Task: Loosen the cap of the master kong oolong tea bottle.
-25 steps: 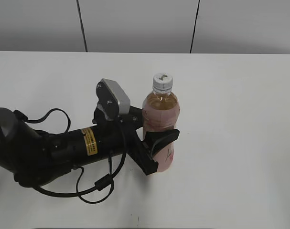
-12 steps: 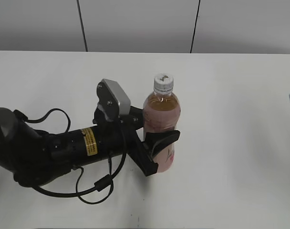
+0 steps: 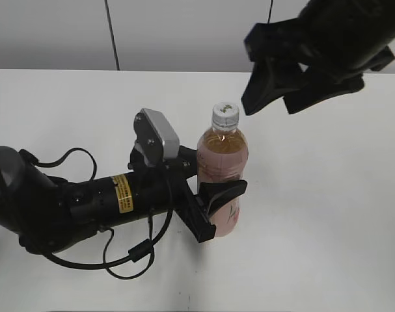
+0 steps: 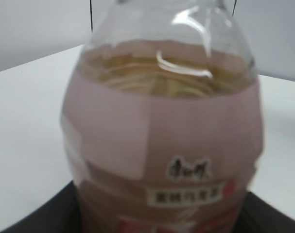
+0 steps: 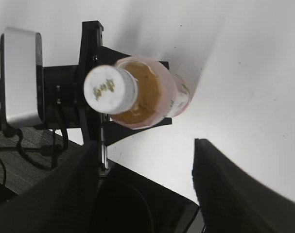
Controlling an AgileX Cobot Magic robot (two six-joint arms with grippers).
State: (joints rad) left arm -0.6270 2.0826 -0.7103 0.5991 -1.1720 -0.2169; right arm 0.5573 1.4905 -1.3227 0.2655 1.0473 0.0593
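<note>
Two grippers share the job: left gripper (image 3: 213,205) clamps the master kong oolong tea bottle (image 3: 221,170) steady mid-tabletop while right gripper (image 3: 275,88) hangs spread-fingered above its cap (image 3: 225,114).

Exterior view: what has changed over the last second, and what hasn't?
The right gripper has come into view from the upper right and now hangs open above and right of the cap, not touching it. The left gripper stays clamped on the master kong oolong tea bottle, which stands upright on the table in nearly the same spot, cap still on.
</note>
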